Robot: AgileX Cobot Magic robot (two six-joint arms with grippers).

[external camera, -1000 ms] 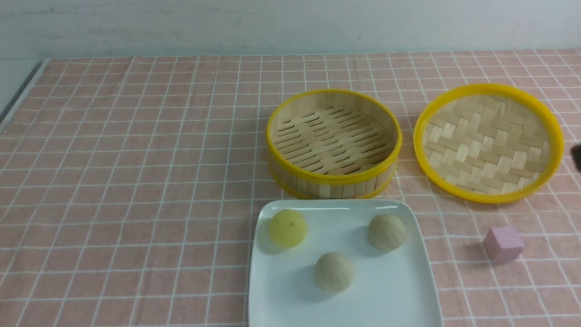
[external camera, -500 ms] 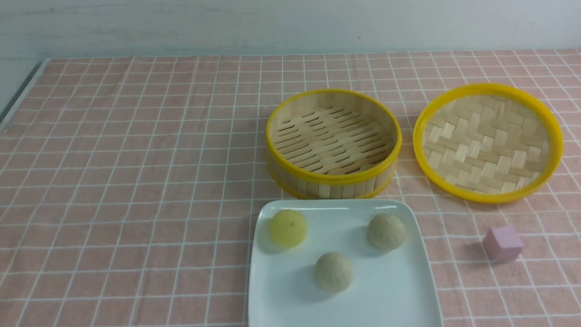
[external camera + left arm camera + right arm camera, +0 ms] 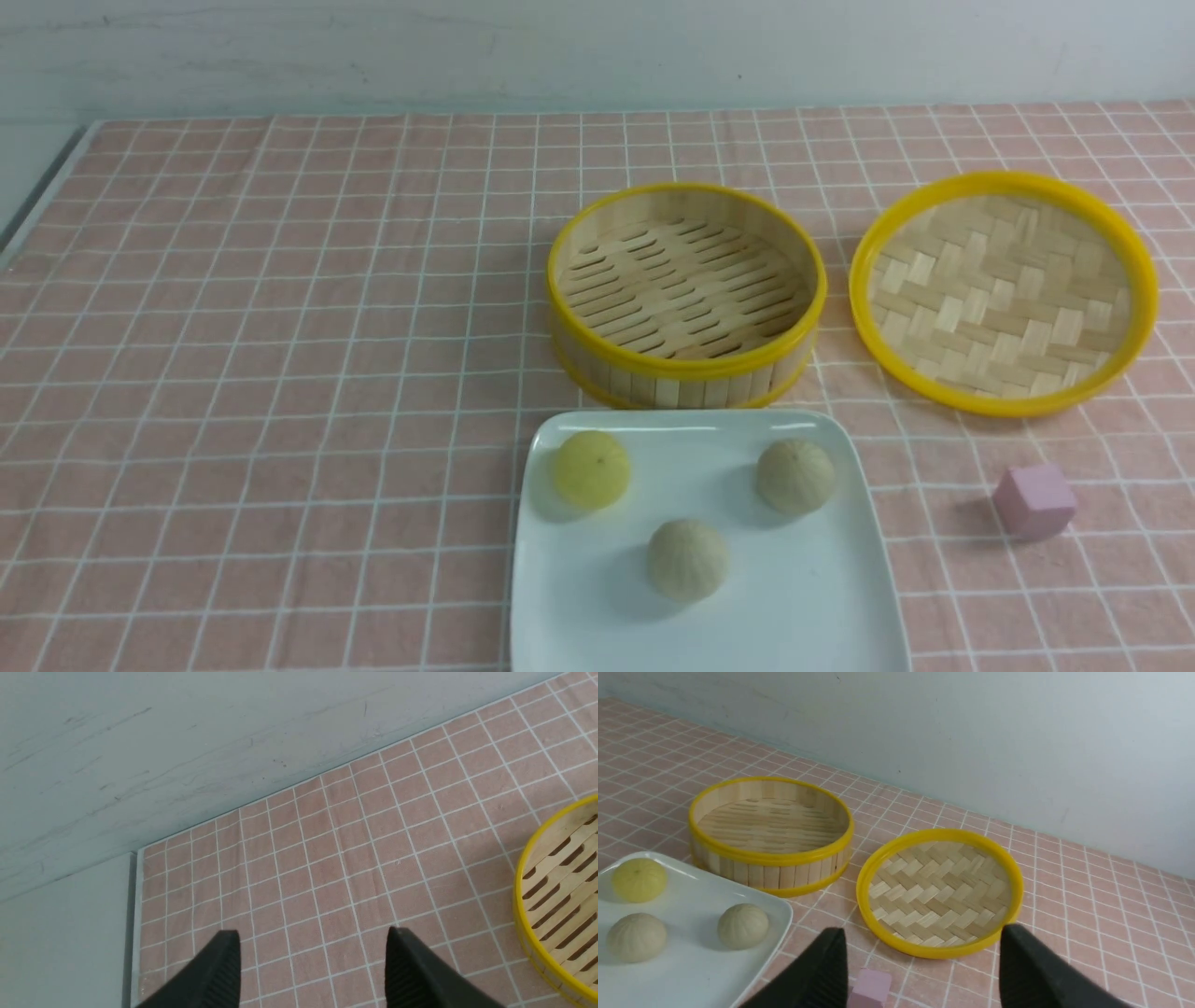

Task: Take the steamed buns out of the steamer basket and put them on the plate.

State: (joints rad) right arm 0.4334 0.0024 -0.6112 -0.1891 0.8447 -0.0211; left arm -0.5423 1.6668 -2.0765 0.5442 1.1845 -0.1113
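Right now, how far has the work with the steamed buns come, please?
Done: the three buns, one yellow and two beige, sit apart on the white plate, and the steamer basket shows only its slatted floor. In hand: nothing; the jaws of both arms stand open and hold nothing. Left: apparently no bun to move.

Soft, even light; faint shadows, slight rim glare; blurred end effector fingertips [image 3: 831, 961]

We cannot tell what sort of room this is. We see only a plain pale wall [image 3: 597, 56] beyond a checked pink cloth [image 3: 280, 327].
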